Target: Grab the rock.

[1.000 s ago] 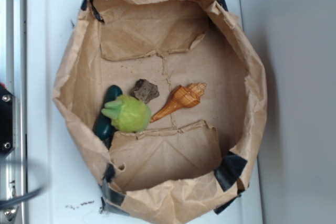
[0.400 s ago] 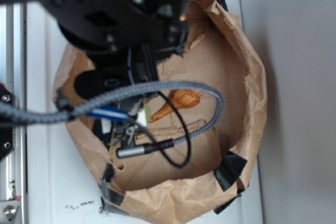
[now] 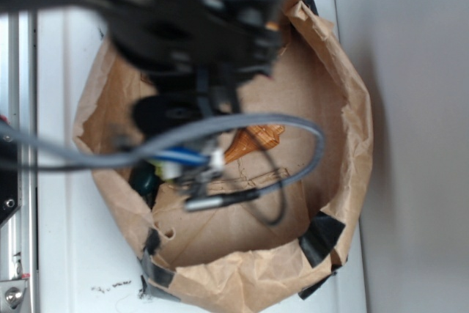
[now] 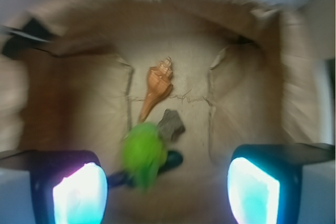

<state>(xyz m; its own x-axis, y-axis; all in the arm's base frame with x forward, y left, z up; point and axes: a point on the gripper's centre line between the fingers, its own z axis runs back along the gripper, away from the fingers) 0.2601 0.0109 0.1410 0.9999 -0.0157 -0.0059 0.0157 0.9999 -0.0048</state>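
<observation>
In the wrist view the rock [image 4: 170,125], a small grey-brown jagged chunk, lies on the floor of the brown paper bag [image 4: 252,77], touching the upper right of the green plush toy [image 4: 143,153]. My gripper [image 4: 167,195] hangs above them, open, with its two lit fingers [image 4: 80,195] far apart and nothing between them. The rock sits ahead of the fingertips, near the centre line. In the exterior view the arm [image 3: 190,27] covers the rock and most of the plush toy.
An orange striped shell [image 4: 155,85] lies just beyond the rock; its tip also shows as the shell [image 3: 256,139] in the exterior view. A dark green oblong [image 4: 170,159] pokes out under the plush. The bag's crumpled walls [image 3: 344,130] ring everything on a white surface.
The arm has swung in over the bag, which stood uncovered a second ago, and has since shifted a little to the right. The objects now lie partly hidden beneath it in the exterior view.
</observation>
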